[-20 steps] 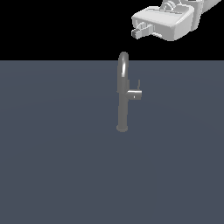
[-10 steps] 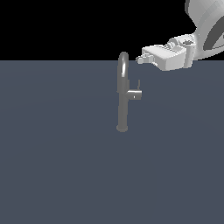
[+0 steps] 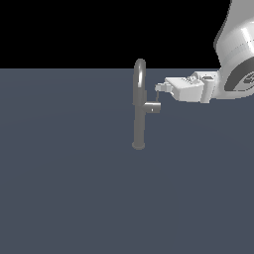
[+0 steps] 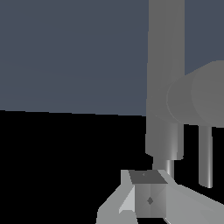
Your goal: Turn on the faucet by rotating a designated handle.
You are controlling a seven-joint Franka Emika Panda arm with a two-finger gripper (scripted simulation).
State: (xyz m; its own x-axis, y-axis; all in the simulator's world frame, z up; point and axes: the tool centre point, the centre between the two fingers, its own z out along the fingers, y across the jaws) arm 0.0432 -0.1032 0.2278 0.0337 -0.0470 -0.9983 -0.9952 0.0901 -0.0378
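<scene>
The faucet [image 3: 139, 114] is a slim grey column with an arched top, standing upright on a dark grey floor. The handle [image 3: 153, 107] is a short stub on the column's exterior-view right side, with a thin lever [image 3: 158, 97] rising from its end. My gripper [image 3: 159, 89] reaches in level from the exterior view's right. Its fingers look shut on nothing, and their tips are at the lever's top end. I cannot tell whether they touch it. The wrist view shows the column [image 4: 166, 65], the stub [image 4: 197, 98], the lever [image 4: 204, 153] and my fingertips [image 4: 146, 199] close together.
The flat dark grey floor [image 3: 64, 188] spreads all around the faucet's base. My white arm [image 3: 238, 54] fills the upper corner on the exterior view's right. Nothing else shows.
My gripper has come down from high above the faucet to the level of the lever's top. The faucet and its handle have not moved.
</scene>
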